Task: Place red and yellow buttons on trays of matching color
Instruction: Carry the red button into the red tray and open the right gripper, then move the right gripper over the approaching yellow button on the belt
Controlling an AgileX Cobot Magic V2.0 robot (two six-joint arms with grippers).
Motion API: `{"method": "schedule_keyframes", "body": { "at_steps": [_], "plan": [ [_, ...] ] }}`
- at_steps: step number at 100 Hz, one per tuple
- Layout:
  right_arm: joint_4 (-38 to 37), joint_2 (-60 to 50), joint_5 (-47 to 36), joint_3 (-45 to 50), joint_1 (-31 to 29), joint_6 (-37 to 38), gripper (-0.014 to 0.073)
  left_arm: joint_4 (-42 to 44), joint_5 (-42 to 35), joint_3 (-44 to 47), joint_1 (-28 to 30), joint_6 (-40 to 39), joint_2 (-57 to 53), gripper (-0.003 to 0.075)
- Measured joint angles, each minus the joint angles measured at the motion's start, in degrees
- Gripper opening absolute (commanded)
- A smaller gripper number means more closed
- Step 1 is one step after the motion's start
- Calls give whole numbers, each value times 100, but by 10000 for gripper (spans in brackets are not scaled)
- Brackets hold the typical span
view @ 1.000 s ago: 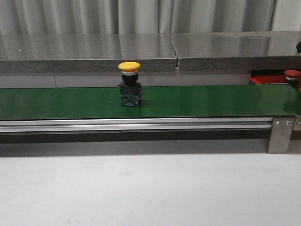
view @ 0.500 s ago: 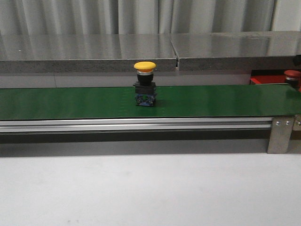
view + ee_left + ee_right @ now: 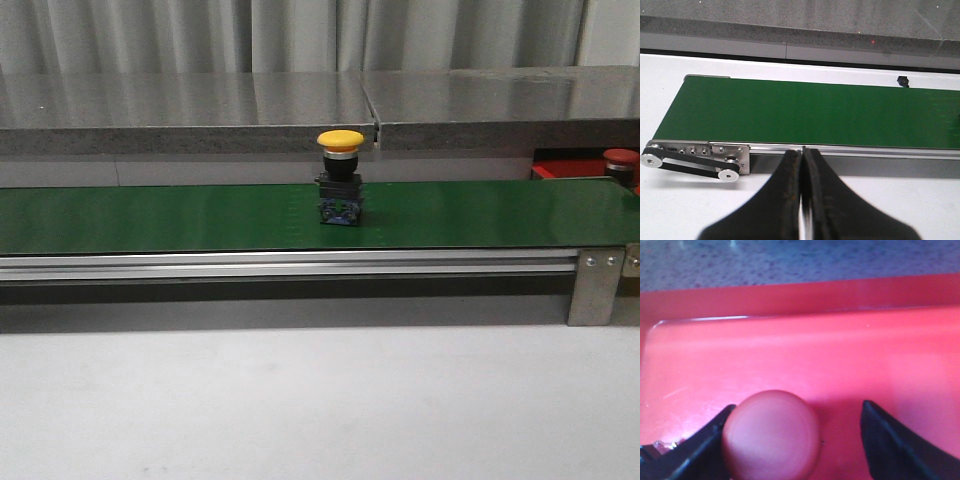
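A yellow button [image 3: 341,178] with a black and blue base stands upright on the green belt [image 3: 150,218], near its middle. At the far right a red button [image 3: 621,160] stands on the red tray [image 3: 553,170]. The right wrist view shows that red button [image 3: 771,436] from above on the red tray [image 3: 840,350]. My right gripper [image 3: 799,407] is open around it, with one finger against the cap and the other well apart from it. My left gripper [image 3: 802,151] is shut and empty, in front of the belt's near rail. No yellow tray is in view.
A grey stone ledge [image 3: 200,110] runs behind the belt. The belt's aluminium rail [image 3: 300,265] and end bracket [image 3: 598,285] face the white table [image 3: 320,400]. The belt's drive pulleys [image 3: 690,162] sit at its end in the left wrist view.
The yellow button has travelled to the right along the belt, from left of centre to about the middle. The red button stays where it was.
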Motion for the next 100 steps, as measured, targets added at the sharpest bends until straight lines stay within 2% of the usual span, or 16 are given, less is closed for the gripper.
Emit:
{"method": "schedule_keyframes", "body": {
  "at_steps": [45,77,100],
  "plan": [
    [538,-41,1023,-1058,-61,0,529,0,0,0,0,0,0,-19],
    [538,-868,1837,-1134,-61,-15,528,0,0,0,0,0,0,-19],
    [538,-1465,2896,-1147,-61,-66,528,0,0,0,0,0,0,-19]
  ]
}}
